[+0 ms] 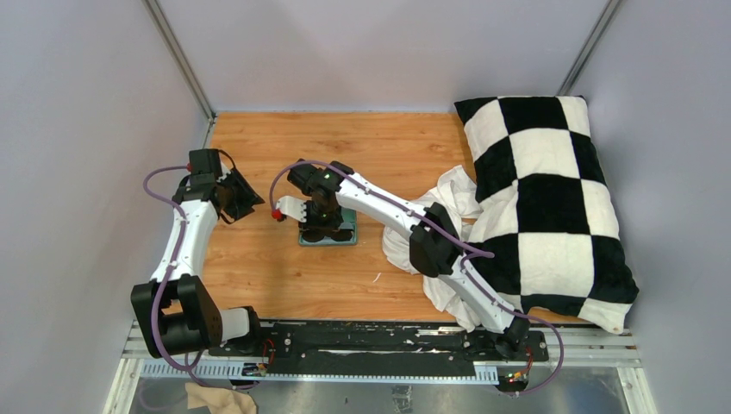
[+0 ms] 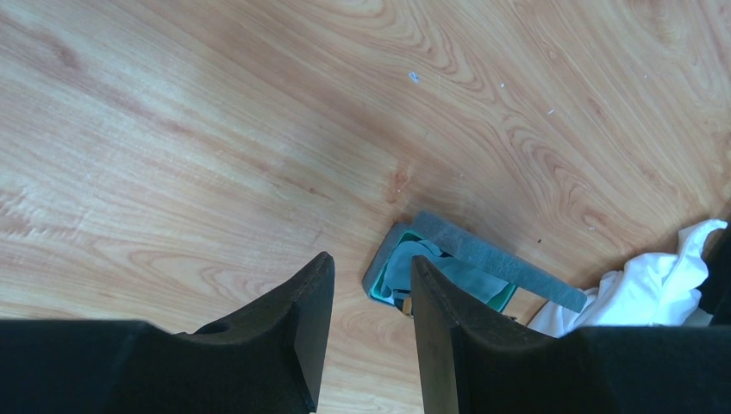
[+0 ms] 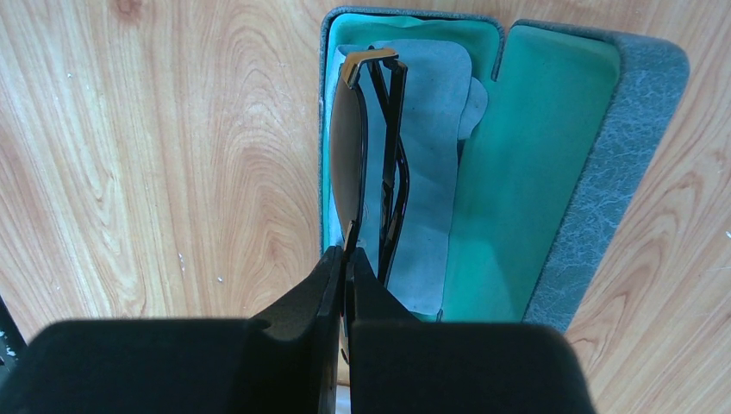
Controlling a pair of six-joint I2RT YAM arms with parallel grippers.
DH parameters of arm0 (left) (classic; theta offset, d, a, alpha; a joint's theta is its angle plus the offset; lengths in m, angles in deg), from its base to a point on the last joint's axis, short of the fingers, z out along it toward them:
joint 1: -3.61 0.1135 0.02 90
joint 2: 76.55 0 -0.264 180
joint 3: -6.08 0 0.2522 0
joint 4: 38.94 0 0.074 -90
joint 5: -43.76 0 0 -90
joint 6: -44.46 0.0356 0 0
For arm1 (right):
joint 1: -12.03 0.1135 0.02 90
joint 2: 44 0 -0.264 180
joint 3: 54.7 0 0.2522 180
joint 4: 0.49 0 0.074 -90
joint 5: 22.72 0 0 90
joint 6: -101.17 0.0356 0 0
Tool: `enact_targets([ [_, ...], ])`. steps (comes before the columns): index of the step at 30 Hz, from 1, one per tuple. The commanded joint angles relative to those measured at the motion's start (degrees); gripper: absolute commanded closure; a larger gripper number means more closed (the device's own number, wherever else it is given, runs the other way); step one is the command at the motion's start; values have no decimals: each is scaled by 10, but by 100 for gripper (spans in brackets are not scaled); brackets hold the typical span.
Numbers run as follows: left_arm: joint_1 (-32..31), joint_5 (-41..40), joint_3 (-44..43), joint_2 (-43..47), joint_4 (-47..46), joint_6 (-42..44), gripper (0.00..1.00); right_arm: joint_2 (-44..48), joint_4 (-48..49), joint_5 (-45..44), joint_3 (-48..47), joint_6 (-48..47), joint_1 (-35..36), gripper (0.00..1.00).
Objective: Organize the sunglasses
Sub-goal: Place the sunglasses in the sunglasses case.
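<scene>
Teal-lined case (image 3: 526, 164) lies open on worktop (image 3: 172, 129). Right tool (image 3: 346, 263) pinches folded sunglasses (image 3: 362, 164) edge-on over its tray, prob. to seat them lengthwise. Left tool (image 2: 371, 267) spread, holding nothing, apart from case.

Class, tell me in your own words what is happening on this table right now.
The right gripper is shut on the folded sunglasses, holding them edge-on over the grey cloth inside the open case. Whether they rest on the bottom yet is unclear. The left gripper hangs open and empty off to the side. The case is not yet closed.
</scene>
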Motion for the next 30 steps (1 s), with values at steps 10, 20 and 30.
enact_targets([
  [10,8,11,9,-1,3,10,56,-38,-15,10,-18,10,7,100],
  [20,8,11,9,-2,3,11,56,-46,-4,-3,-17,20,7,93],
  [30,8,16,11,1,3,9,57,-22,19,-25,-17,32,8,54],
])
